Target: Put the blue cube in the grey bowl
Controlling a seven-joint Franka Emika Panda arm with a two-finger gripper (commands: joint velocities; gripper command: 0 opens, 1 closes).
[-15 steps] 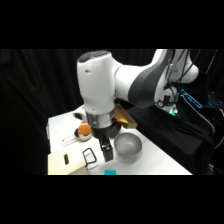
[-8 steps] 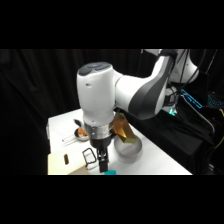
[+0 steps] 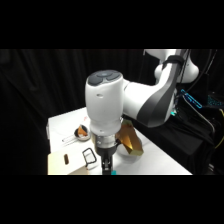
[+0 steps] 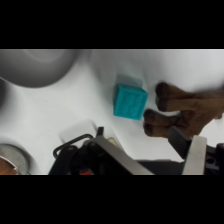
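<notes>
Pincer (image 4: 150, 150) over blue cube (image 4: 130, 101), grey bowl (image 4: 37, 67) seemingly empty

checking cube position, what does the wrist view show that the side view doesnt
Only the wrist view shows the whole blue cube lying on the white table, the grey bowl apart from it at the upper left, and a brown thing beside the cube. Only the side view shows the arm and a tan box. Both show the table and the gripper.
</notes>
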